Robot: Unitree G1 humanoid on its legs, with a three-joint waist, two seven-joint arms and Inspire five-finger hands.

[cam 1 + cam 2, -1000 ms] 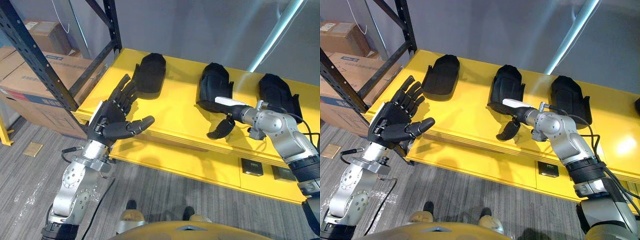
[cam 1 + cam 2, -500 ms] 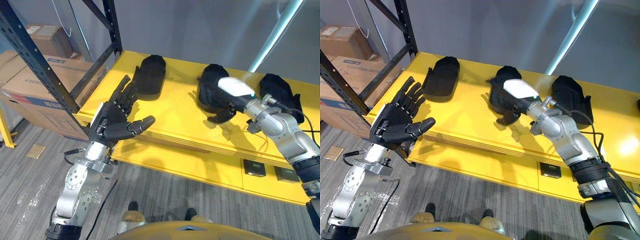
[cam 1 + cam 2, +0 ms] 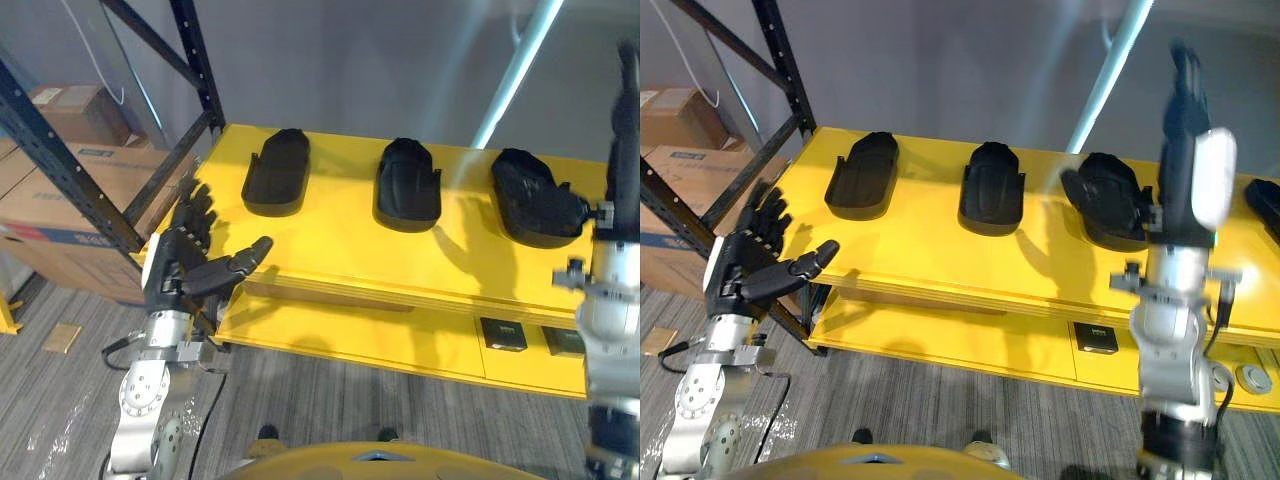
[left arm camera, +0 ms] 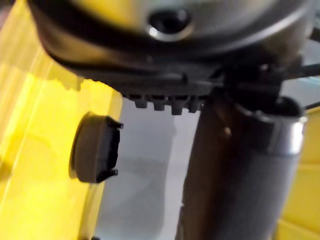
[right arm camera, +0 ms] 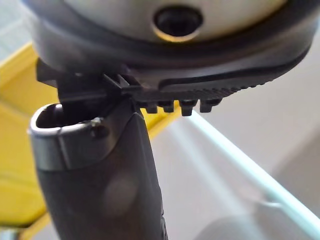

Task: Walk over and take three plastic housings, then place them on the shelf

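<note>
Left eye view: yellow shelf bearing three black housings in a row, well apart, each lying flat: left housing, middle housing, right housing. Left hand by the shelf's left front corner, fingers straight and spread, thumb out, empty. Black rack and boxes at left. Right eye view: right hand held upright, fingers straight, holding nothing; pale pole behind. Left wrist view: dark thumb over yellow shelf surface, nothing in its grasp. Right wrist view: thumb extended, nothing held, shelf edge and pole beyond.
</note>
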